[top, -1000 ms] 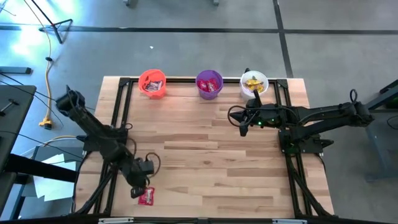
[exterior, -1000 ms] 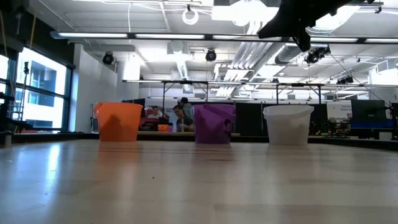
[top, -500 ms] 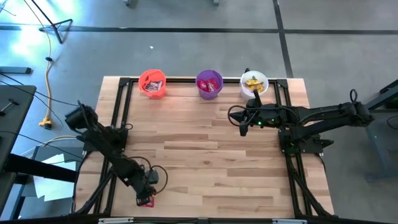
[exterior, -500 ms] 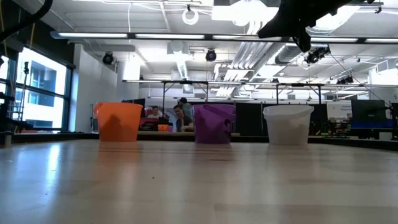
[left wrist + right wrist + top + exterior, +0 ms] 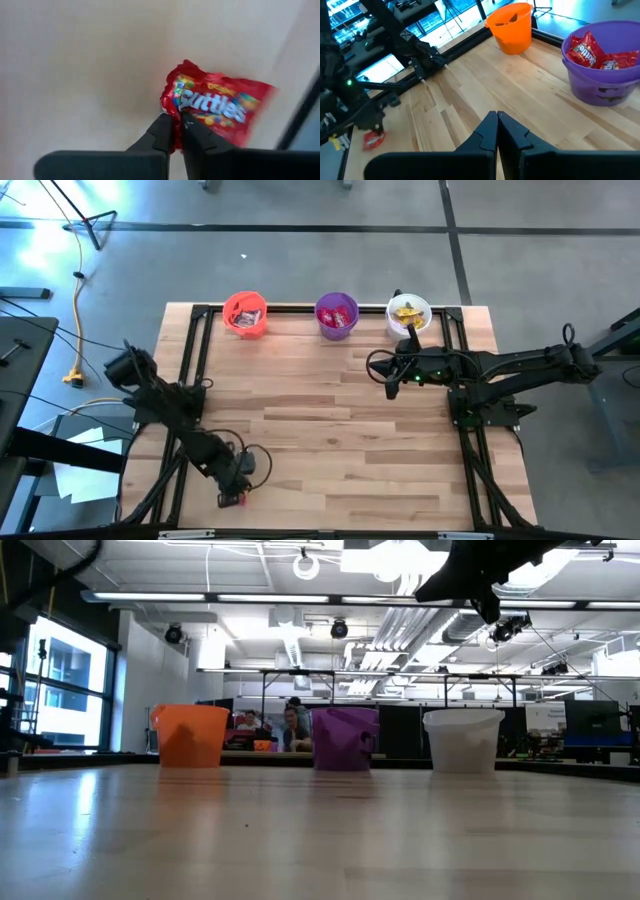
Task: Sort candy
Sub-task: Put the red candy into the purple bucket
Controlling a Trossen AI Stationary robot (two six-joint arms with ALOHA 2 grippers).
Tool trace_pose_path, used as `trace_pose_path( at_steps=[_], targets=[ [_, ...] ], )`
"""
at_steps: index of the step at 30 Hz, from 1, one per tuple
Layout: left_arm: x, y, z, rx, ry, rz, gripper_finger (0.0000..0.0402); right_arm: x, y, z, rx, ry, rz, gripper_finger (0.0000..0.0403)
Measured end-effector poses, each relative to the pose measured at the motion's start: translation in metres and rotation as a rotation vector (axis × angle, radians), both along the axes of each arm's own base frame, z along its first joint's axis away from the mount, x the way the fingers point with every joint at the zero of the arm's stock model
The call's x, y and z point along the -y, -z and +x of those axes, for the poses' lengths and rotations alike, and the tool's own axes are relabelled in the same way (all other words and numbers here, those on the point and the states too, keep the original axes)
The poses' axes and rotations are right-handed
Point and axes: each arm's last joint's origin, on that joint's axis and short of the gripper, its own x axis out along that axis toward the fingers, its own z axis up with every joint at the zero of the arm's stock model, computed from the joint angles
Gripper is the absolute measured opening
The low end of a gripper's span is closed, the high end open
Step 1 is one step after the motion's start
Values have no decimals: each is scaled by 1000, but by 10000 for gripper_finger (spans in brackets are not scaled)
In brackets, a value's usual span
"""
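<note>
Since a second ago the left arm has swung down toward the desk's near left corner, and its left hand (image 5: 236, 496) now sits on the red candy packet (image 5: 237, 500) that earlier lay uncovered there; the right arm has not shifted. Seen from the left wrist, the two dark fingers (image 5: 164, 131) are pinched together on the crinkled edge of the packet (image 5: 215, 105), which lies flat on the desk (image 5: 75, 65). One loose packet is all that shows on the wood. Three cups stand in a row along the far edge: one orange cup (image 5: 245, 313) holding dark brown and silvery packets, one purple cup (image 5: 337, 315) holding red packets, and one white cup (image 5: 408, 314) holding yellow packets. How many sweets each holds cannot be counted. The right hand (image 5: 390, 383) hangs above the desk just in front of the white cup, its fingers (image 5: 490, 131) closed together on nothing. From above, the left hand covers most of the loose packet, leaving only a red sliver. In the low view the packet and left hand do not show at all; only the three cups and a bit of dark arm at the top edge appear, with people small and indistinct in the room behind.
</note>
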Motion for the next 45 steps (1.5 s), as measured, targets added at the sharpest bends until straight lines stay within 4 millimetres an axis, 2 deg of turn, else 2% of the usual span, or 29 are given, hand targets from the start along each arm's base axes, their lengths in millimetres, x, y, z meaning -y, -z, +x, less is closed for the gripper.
trace_pose_path(
  at_steps=[4,8,11,18,21,26,30,35,41,45],
  targets=[
    [-23,-18,10,65,-78,28,3,1,1,0,-15,2,-17,0],
    [-58,-40,27,193,-196,74,1,6,3,-2,-47,51,-47,0],
    [-96,-56,43,317,-333,132,0,12,5,-3,-73,79,-72,0],
    [-200,-89,79,636,-697,221,0,29,6,-5,-120,127,-141,0],
    [-240,-109,100,808,-759,280,0,37,6,-7,-140,155,-163,0],
    [-306,-126,127,860,-783,410,0,51,7,-10,-177,201,-208,0],
    [-353,-126,146,822,-778,421,0,61,7,-13,-203,212,-241,0],
    [-396,-118,169,776,-773,423,0,69,7,-15,-225,237,-267,0],
    [-425,-101,193,755,-757,375,0,74,7,-17,-235,256,-275,0],
    [-434,-88,205,723,-717,364,0,79,7,-19,-218,298,-238,0]
  ],
)
